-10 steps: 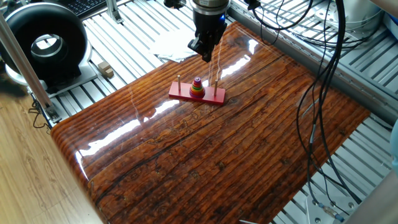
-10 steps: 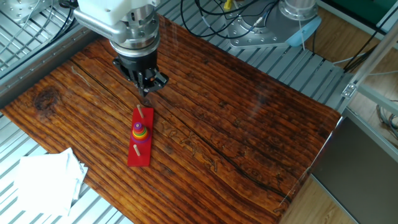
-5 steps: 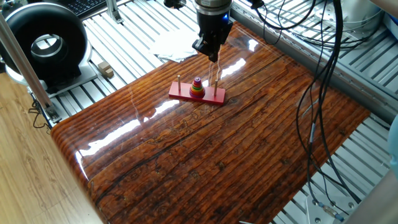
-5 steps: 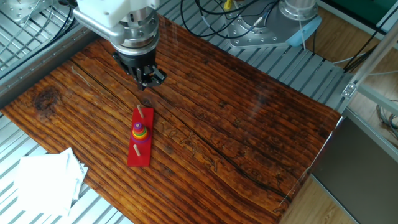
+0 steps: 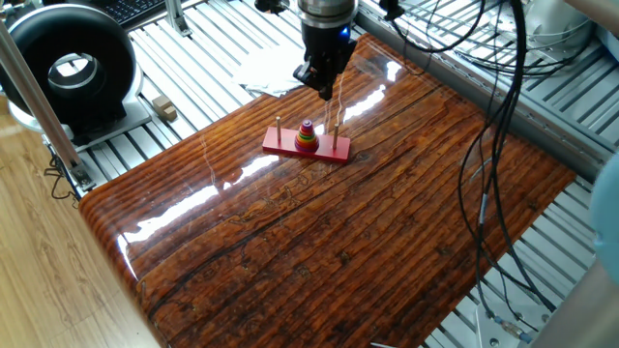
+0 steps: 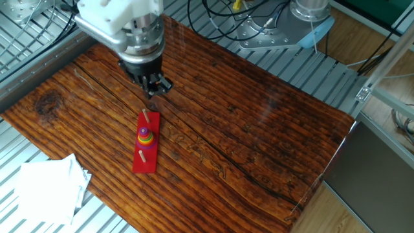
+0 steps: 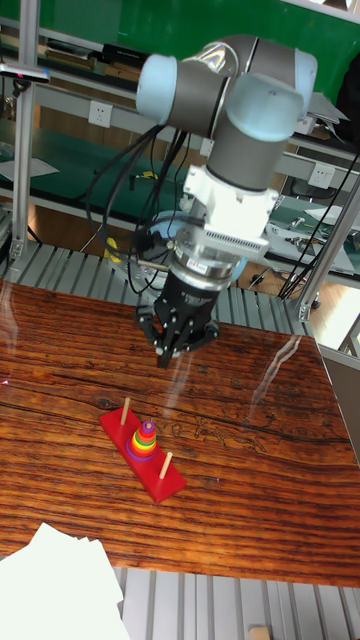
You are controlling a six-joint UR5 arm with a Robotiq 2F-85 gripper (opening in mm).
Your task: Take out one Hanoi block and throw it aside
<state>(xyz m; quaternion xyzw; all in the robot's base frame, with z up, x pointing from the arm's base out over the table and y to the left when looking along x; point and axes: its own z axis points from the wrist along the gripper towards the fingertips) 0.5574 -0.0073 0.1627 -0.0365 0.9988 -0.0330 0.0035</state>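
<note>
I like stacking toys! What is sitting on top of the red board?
On the red base stands a stack of coloured rings on the middle peg, with the small purple disc on top. Two bare wooden pegs flank it. The base under the rings is covered.

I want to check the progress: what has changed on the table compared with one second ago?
Only the gripper shifted slightly above the table, near the end of the red base; it has grasped nothing. The ring stack with the purple Hanoi block on top stayed on its peg, and the white paper did not move.
</note>
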